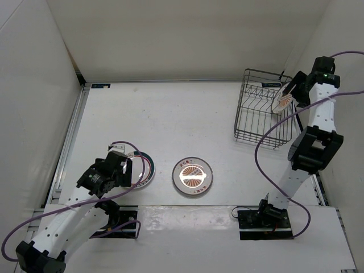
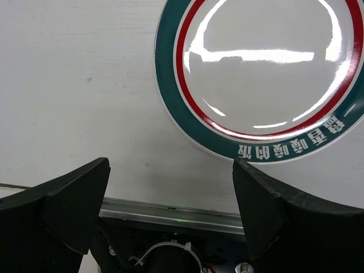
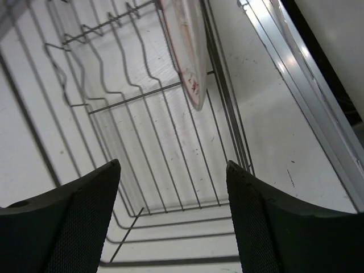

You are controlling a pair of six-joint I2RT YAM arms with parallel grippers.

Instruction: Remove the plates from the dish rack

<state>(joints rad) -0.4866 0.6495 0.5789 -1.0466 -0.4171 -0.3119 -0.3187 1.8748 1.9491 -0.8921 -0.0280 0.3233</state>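
The dark wire dish rack (image 1: 259, 116) stands at the back right. One orange sunburst plate (image 1: 282, 101) stands upright in it near its right side; the right wrist view shows it edge-on (image 3: 185, 51) above the rack's floor wires (image 3: 142, 148). My right gripper (image 1: 293, 86) is open and empty above the rack, beside that plate (image 3: 173, 166). A second orange sunburst plate (image 1: 193, 176) lies flat on the table. The white plate with green and red rings (image 1: 146, 170) lies flat to its left (image 2: 261, 74). My left gripper (image 1: 132, 174) is open and empty, just off that plate's edge (image 2: 170, 165).
White walls close in the table at the back and on both sides. A metal rail (image 2: 170, 213) runs along the table's near edge under my left gripper. The right arm's purple cable (image 1: 267, 136) loops over the rack's front corner.
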